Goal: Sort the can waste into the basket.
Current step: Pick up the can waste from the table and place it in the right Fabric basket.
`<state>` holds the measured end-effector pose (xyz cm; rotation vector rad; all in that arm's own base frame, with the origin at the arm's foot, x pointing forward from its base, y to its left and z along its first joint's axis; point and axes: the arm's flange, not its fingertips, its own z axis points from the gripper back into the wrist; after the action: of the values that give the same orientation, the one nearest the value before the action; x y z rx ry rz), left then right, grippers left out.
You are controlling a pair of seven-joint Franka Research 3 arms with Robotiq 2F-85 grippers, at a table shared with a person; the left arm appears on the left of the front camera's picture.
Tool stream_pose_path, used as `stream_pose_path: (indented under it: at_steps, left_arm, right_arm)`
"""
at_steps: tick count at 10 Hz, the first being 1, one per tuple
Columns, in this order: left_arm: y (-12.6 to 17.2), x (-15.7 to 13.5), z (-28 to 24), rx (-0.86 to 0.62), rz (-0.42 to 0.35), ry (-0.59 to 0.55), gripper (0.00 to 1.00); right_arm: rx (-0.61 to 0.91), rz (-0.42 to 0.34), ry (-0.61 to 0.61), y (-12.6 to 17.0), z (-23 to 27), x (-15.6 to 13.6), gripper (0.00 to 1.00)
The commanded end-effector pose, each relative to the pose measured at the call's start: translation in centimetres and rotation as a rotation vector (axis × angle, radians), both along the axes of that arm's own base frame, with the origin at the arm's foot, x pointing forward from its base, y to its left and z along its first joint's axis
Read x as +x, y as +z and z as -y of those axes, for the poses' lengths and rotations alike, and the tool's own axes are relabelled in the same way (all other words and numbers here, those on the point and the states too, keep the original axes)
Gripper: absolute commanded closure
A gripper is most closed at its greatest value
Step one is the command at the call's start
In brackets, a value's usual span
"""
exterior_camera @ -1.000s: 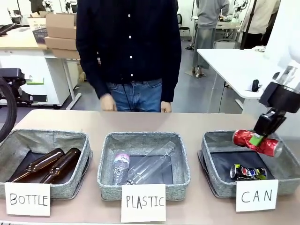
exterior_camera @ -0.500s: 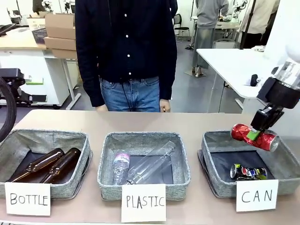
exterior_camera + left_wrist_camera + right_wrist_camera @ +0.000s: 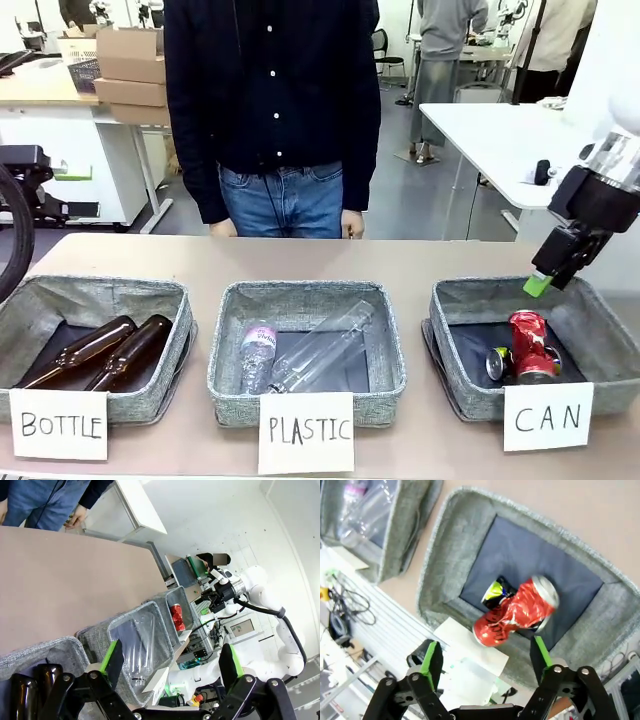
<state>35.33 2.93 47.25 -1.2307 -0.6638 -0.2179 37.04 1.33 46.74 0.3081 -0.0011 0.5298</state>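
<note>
Red can [image 3: 531, 347] dropped into basket [image 3: 455, 300]; right gripper [image 3: 545, 280] spread above rim.

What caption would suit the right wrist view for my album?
Open right claw above the grey woven CAN basket, crushed red can lying atop the dark printed can.

The right arm reached in from the right edge of the front frame, its gripper [image 3: 541, 283] hanging mid-right, fingers spread and empty. The left gripper [image 3: 170, 662] sat at the bottom of its wrist frame, fingers wide apart, holding nothing.
</note>
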Motion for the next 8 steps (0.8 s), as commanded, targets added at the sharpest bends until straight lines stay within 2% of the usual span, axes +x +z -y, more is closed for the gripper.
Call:
stream_pose_path:
  at_steps: [1,4,5,6,7,8]
  left_arm:
    - [0.2,-0.3,0.2,-0.024,0.003,0.004,0.00]
    - [0.2,-0.3,0.2,-0.024,0.003,0.004,0.00]
    - [0.2,-0.3,0.2,-0.024,0.003,0.004,0.00]
    - [0.2,-0.3,0.2,-0.024,0.003,0.004,0.00]
    - [0.2,-0.3,0.2,-0.024,0.003,0.004,0.00]
    - [0.2,-0.3,0.2,-0.024,0.003,0.004,0.00]
  right_arm:
    - [0.017,0.020,-0.004,0.2,0.1,0.4,0.00]
    - [0.056,0.011,-0.022,0.3,0.0,0.8,0.00]
    - [0.127,0.007,-0.047,0.7,0.0,0.8,0.00]
    - [0.300,0.001,-0.101,1.7,0.1,0.5,0.00]
    - [0.680,-0.090,-0.291,3.8,-0.2,0.1,0.00]
    - [1.043,-0.253,-0.353,5.2,0.3,0.2,0.00]
